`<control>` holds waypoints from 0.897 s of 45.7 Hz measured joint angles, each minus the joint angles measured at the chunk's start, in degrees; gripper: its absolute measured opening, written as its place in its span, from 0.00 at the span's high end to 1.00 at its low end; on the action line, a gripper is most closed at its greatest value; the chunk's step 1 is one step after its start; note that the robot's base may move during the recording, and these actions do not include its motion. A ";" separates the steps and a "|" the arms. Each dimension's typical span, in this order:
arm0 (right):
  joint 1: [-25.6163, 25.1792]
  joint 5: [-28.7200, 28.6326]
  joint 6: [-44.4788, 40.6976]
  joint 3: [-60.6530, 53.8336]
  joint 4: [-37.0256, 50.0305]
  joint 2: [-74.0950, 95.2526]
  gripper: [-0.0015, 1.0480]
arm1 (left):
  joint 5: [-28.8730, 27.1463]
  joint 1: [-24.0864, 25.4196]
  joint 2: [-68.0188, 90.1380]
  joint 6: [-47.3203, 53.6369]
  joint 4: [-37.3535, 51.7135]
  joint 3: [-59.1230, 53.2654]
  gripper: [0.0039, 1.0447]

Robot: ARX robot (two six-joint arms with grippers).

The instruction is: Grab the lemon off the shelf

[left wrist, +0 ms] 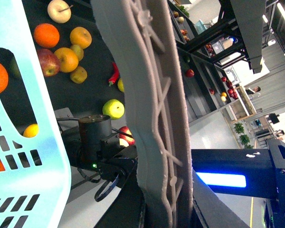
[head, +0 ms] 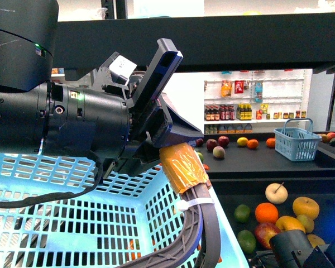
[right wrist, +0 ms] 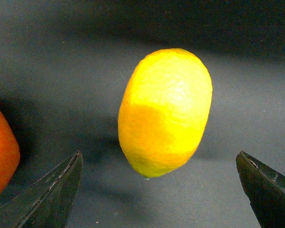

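Note:
In the right wrist view a yellow lemon (right wrist: 165,111) lies on the dark tray of the black shelf (right wrist: 256,85). My right gripper (right wrist: 159,154) is open, with one finger (right wrist: 52,194) on each side of the lemon's near end and apart from it. In the front view the right arm's dark body (head: 301,248) shows, low over the fruit tray (head: 234,192). My left gripper (head: 178,162), with orange tape on it, is shut on the grey handle (head: 207,223) of a light blue basket (head: 72,184). The handle (left wrist: 152,95) runs down the middle of the left wrist view.
An orange (right wrist: 0,152) lies close beside the lemon. Several fruits sit on the tray, among them an orange (head: 266,212) and limes (head: 242,213). A small blue basket (head: 297,142) stands on the far tray. White bottle shelves (head: 240,111) line the back wall.

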 joint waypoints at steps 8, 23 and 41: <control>0.66 0.83 0.46 3.30 -1.46 2.71 0.07 | 0.00 0.00 0.00 0.00 0.00 0.00 0.90; 0.68 1.88 1.55 7.26 -3.04 5.35 0.13 | 0.02 0.00 -0.02 0.00 0.00 0.00 0.90; 0.46 1.88 1.73 6.82 -3.52 4.42 0.54 | 0.00 0.00 0.00 0.00 0.00 0.00 0.90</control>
